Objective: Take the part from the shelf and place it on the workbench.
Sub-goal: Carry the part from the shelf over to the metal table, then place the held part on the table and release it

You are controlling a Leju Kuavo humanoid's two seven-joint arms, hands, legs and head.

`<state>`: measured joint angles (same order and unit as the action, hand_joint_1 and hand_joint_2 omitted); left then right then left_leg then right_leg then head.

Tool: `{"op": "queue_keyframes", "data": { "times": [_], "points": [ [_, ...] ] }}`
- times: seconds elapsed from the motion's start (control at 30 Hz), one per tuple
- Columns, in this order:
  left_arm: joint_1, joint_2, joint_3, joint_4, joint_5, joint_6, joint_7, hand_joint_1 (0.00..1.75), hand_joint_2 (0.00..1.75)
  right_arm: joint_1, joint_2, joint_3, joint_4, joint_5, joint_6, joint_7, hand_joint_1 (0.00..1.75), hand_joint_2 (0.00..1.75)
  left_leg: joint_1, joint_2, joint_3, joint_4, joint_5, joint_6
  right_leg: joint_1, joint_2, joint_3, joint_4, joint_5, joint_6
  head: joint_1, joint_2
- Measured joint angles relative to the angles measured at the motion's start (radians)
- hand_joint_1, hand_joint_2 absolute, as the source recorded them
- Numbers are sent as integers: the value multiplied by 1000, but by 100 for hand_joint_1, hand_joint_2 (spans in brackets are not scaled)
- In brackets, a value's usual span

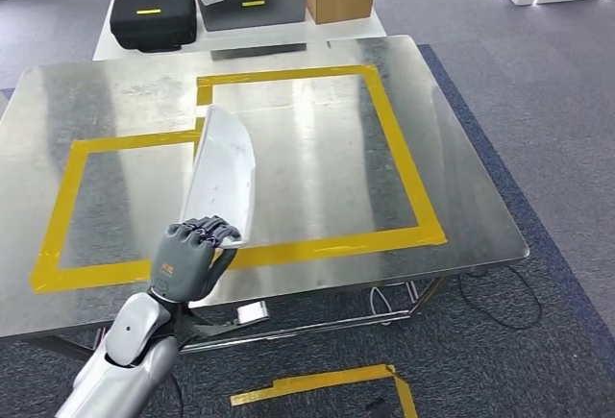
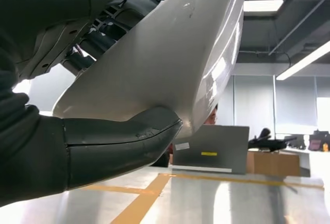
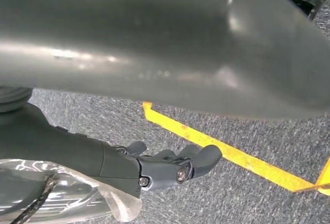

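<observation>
part [image 1: 221,176] | held by left robot hand [image 1: 190,259] | long axis pointing away over workbench [image 1: 464,197]

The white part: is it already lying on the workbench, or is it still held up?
Held up. The left hand grips the white part at its near end; the left wrist view shows it raised above the workbench.

The part's [image 1: 221,173] lower edge is hidden behind the left hand [image 1: 187,259]. In the left wrist view the part [image 2: 163,64] runs off the frame (covering the person behind the laptop [image 2: 212,149]). The right hand's [image 3: 171,167] fingertips overlap, their pose unclear.
</observation>
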<state>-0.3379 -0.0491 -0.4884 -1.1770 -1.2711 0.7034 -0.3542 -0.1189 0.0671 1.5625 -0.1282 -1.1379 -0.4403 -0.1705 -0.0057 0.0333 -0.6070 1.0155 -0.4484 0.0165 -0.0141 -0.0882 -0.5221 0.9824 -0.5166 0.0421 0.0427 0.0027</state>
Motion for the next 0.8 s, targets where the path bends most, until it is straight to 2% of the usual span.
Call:
{"op": "queue_keyframes", "data": {
  "times": [0.3, 0.47, 0.8],
  "points": [
    [-21, 4, -1, 64, -11, 0, 13, 175, 175, 0, 0, 0, 0, -1, 0, -1, 0, 0, 1, 0, 0, -1, 0, 0, 0, 0, 0, 0, -1, -1, 0, 0],
    [-47, 12, 9, 114, -48, 0, 70, 175, 175, 0, 0, 0, 0, -2, 8, -2, 0, 0, 1, 0, 0, -1, 0, -1, 1, 0, 0, 0, -1, -1, 0, 0],
    [-124, 72, 155, 256, -98, 0, 143, 175, 175, 1, -8, 0, 0, 1, 23, -2, 0, 0, 1, 0, 0, -1, 1, -2, 1, 0, 0, 2, -1, -1, 0, 0]
  ]
}}
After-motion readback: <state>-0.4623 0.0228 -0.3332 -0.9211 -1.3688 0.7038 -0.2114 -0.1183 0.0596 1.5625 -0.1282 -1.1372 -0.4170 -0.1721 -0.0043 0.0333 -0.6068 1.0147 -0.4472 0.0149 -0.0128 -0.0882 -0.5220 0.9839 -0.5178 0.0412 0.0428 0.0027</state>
